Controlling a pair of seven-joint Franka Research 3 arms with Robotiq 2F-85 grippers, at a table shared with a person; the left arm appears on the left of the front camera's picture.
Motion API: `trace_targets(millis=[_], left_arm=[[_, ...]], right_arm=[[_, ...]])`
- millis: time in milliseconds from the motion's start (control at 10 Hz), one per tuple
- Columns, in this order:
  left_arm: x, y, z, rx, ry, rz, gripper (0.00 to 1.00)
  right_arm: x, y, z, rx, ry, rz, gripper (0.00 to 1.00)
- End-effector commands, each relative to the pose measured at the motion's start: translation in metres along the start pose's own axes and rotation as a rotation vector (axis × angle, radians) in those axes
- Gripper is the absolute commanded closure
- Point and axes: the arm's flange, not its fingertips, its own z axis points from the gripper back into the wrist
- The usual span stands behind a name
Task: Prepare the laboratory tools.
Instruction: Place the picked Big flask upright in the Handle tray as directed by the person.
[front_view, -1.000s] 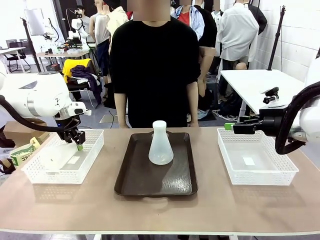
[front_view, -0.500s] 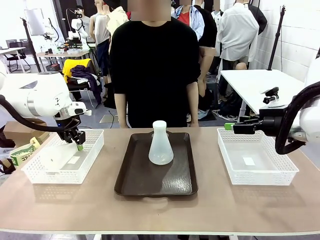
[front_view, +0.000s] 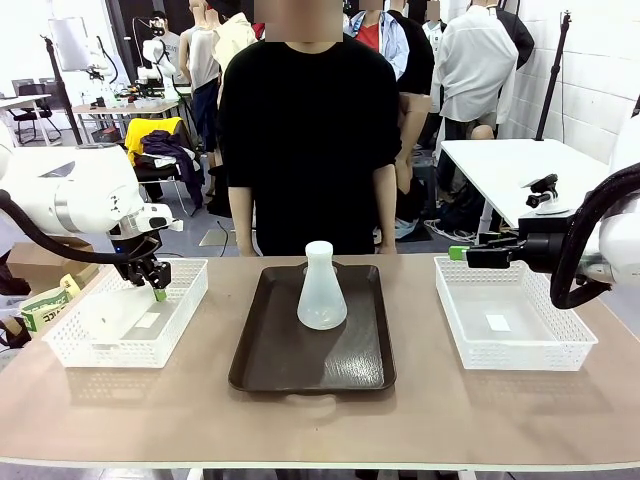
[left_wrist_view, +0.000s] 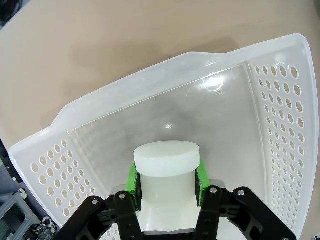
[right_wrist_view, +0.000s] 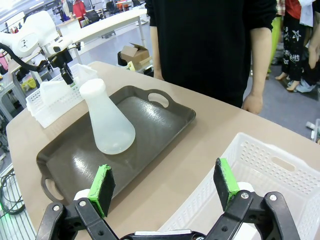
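1. L gripper (left_wrist_view: 167, 180) fingers clamped on flask neck (left_wrist_view: 166, 165), in left basket (left_wrist_view: 280, 100).
2. R gripper (right_wrist_view: 165, 187) fingers apart, empty.
3. 2nd flask (front_view: 322, 287) upright on tray (front_view: 270, 360); prob. light, smooth, tippy. Grab by neck.

Two translucent frosted-white conical flasks. First flask (front_view: 322, 290) – upright on dark brown tray (front_view: 270, 365), far half, wide round base down, narrow neck up, mouth closed by white cap. Second flask (left_wrist_view: 166, 172) – neck clamped between green pads of left hand (left_wrist_view: 167, 177), lying on its side inside left white mesh basket (left_wrist_view: 280, 115).
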Motion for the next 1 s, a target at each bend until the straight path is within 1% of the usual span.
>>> trace_targets(millis=[0, 600, 900], left_arm=[[0.0, 0.001, 0.0, 0.003, -0.007, 0.0, 1.0], [0.0, 0.0, 0.0, 0.0, 0.0, 0.0, 1.0], [-0.011, -0.021, 0.032, -0.037, -0.002, 0.002, 1.0]], right_arm=[[-0.001, 0.001, -0.001, 0.006, -0.005, -0.009, 0.0], [-0.001, 0.001, -0.001, 0.006, -0.005, -0.009, 0.0], [-0.001, 0.001, -0.001, 0.006, -0.005, -0.009, 0.0]])
